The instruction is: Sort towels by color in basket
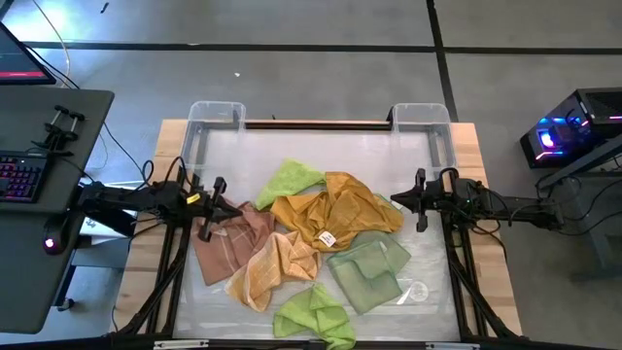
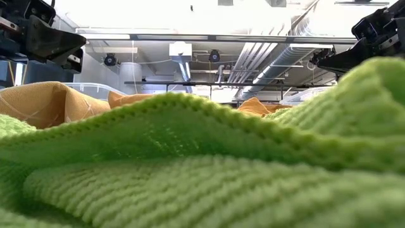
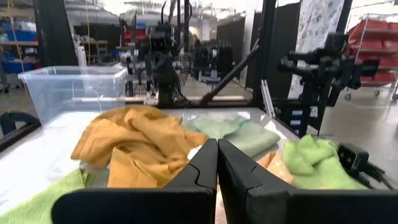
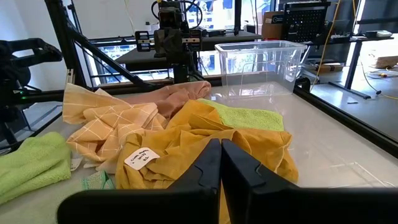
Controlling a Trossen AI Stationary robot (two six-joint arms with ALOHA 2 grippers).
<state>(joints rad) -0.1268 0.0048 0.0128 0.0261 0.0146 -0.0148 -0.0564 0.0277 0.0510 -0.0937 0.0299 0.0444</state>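
Lime green towel (image 2: 202,164) nearest; towels (image 1: 321,243) all heaped on desk (image 1: 466,146), bins (image 1: 216,115) empty, sorting unstarted; both fingers closed, empty.

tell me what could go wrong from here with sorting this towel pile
1. The mustard towel lies draped over the lime towel and the pale sage towel, so one grab could drag several colors together.
2. Both clear bins sit at the far edge, away from the pile, so a loosely held towel might drop on the way.
3. The left gripper is shut above the pink-brown towel; it must open before grasping.
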